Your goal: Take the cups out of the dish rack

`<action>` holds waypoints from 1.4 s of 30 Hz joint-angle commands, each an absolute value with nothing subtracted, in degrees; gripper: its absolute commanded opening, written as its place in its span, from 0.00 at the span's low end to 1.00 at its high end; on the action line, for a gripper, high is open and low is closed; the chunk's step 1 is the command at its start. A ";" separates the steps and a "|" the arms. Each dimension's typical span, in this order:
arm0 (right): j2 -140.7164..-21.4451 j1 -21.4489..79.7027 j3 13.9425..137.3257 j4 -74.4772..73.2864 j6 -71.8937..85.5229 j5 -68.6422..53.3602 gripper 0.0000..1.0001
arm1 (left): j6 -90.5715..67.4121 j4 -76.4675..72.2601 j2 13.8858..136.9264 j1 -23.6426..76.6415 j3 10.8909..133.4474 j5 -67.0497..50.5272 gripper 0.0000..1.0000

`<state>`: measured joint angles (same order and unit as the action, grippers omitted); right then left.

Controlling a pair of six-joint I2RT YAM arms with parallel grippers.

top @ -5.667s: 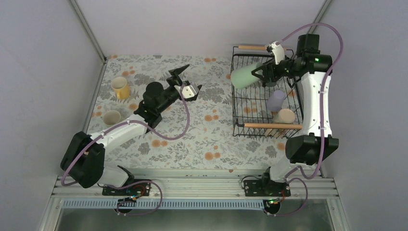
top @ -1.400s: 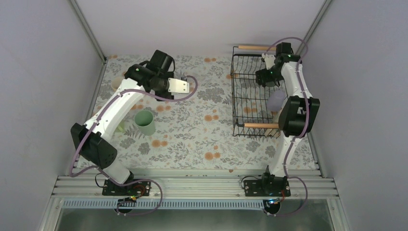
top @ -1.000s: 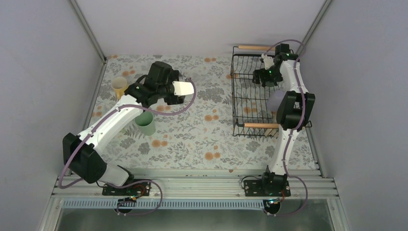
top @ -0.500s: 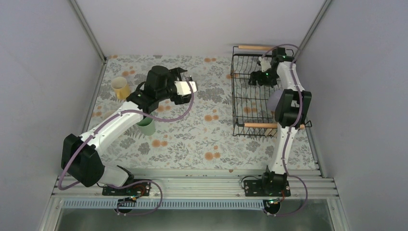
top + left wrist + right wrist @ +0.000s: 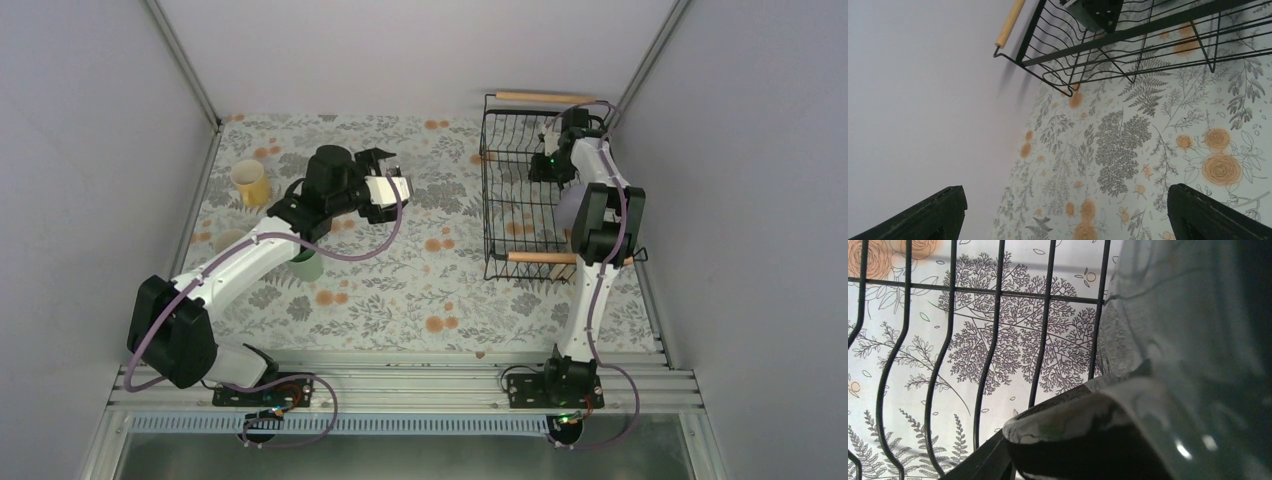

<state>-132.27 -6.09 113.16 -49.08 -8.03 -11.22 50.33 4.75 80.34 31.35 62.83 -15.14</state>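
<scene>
The black wire dish rack (image 5: 487,200) stands at the far right; its corner also shows in the left wrist view (image 5: 1068,55). My right gripper (image 5: 548,166) is down inside its far part, right against a glossy dark green cup (image 5: 1193,340); its jaws are not visible. A lavender cup (image 5: 568,207) lies in the rack, partly under the right arm. On the left of the table stand a yellow cup (image 5: 248,183), a pale olive cup (image 5: 230,241) and a mint green cup (image 5: 306,265), the last partly under my left arm. My left gripper (image 5: 388,183) (image 5: 1066,192) is open and empty over the table's middle.
The table has a floral cloth (image 5: 430,270). Grey walls close in the back and both sides. The rack has wooden rod handles at its far side (image 5: 540,97) and near side (image 5: 540,258). The right arm's elbow (image 5: 603,225) hangs over the rack's near right part.
The mint cup, earlier in my right gripper, now stands on the left. My left arm has swung from above it toward the middle. My right gripper has sunk into the rack's far part.
</scene>
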 commanded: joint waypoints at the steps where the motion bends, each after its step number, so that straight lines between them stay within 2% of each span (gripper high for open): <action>1: -128.49 -6.26 112.91 -45.15 -6.36 -10.46 0.47 | 49.68 1.96 79.77 31.49 61.15 -17.47 1.00; 4: -126.42 -6.17 111.49 -43.46 -6.11 -9.01 0.50 | 49.82 1.41 79.09 31.46 60.13 -17.50 1.00; 6: -126.89 -6.10 113.27 -45.53 -6.11 -8.97 0.59 | 49.96 1.40 78.69 31.46 59.80 -17.63 1.00; 13: -123.72 -5.42 113.32 -49.06 -6.41 -11.21 0.64 | 50.44 2.00 76.79 31.40 59.00 -16.95 1.00; 19: -124.57 -5.40 113.98 -47.36 -6.21 -11.50 0.62 | 49.71 2.27 75.78 31.38 58.93 -17.13 1.00; 30: -127.40 -5.53 113.48 -45.25 -5.88 -19.34 0.60 | 50.09 3.90 74.04 31.38 58.15 -16.75 1.00; 34: -126.92 -5.43 111.15 -43.47 -5.75 -19.52 0.58 | 49.73 3.61 73.91 31.38 57.92 -17.07 1.00; 39: -126.15 -5.36 106.81 -37.45 -5.60 -13.96 0.50 | 49.25 3.32 73.83 31.40 57.83 -17.71 1.00; 42: -125.28 -5.43 104.40 -34.04 -4.48 -11.12 0.34 | 49.23 3.07 73.66 31.42 57.65 -17.94 1.00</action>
<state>-127.15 -5.67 106.98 -40.56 -6.00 -15.46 50.24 3.92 74.83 31.33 58.46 -15.97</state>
